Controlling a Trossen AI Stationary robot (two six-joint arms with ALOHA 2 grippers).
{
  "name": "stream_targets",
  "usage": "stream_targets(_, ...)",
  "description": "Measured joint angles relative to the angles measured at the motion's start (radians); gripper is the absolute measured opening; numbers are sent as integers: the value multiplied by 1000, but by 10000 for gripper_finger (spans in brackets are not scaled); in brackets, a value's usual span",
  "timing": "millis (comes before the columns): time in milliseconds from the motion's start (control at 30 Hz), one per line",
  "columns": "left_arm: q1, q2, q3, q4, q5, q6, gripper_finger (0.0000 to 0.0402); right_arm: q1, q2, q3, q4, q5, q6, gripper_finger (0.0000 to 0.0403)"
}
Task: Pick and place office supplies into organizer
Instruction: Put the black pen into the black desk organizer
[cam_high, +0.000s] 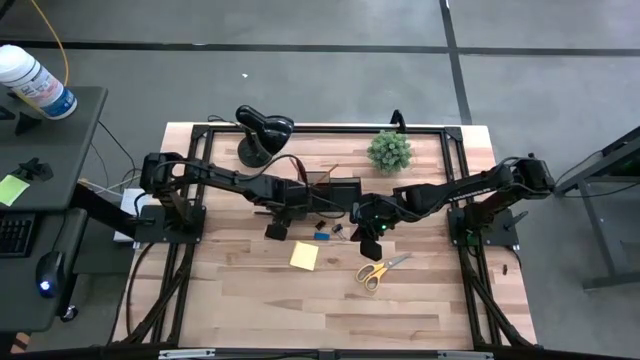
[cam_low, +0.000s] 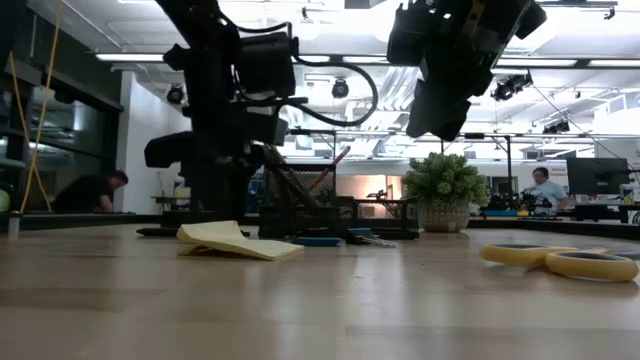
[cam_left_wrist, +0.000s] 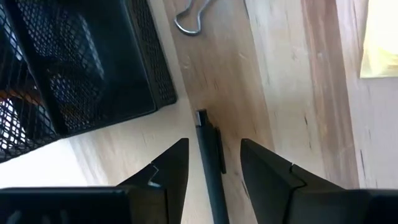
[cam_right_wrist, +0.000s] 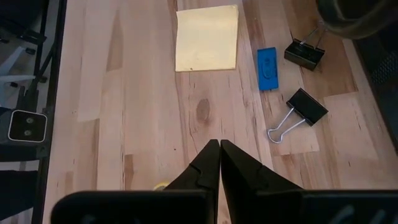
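No legible text or labels anywhere.

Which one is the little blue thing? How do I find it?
Start at the black mesh organizer mid-table. Just in front of it lie two black clips and a yellow sticky pad. The small blue block sits between pad and clips, the only blue piece there.

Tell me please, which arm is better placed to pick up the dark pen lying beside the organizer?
Left. The left gripper is open, with the dark pen lying between its fingers. The right gripper is shut, over bare table.
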Motion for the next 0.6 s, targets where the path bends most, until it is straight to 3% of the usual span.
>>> stream_targets(600, -1, 4, 0, 6, -23, 5, 133, 0, 0, 0, 0, 2, -11, 11)
